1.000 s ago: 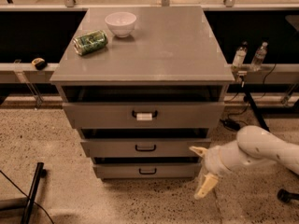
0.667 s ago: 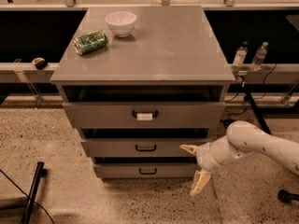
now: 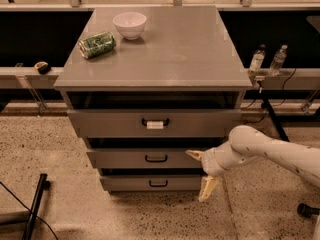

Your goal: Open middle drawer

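The middle drawer [image 3: 125, 158] is set in the grey cabinet [image 3: 175, 49], between the top drawer [image 3: 110, 123] with a white tag [image 3: 155, 125] and the lowest drawer [image 3: 130, 183]. Its long side runs left to right and its front is turned towards the camera. The front is flat, grey and smooth, with a small black loop handle [image 3: 156, 158] at the centre. The gripper [image 3: 201, 171] is seen at the drawer's right end, its cream fingers [image 3: 194, 154] spread apart, with nothing held.
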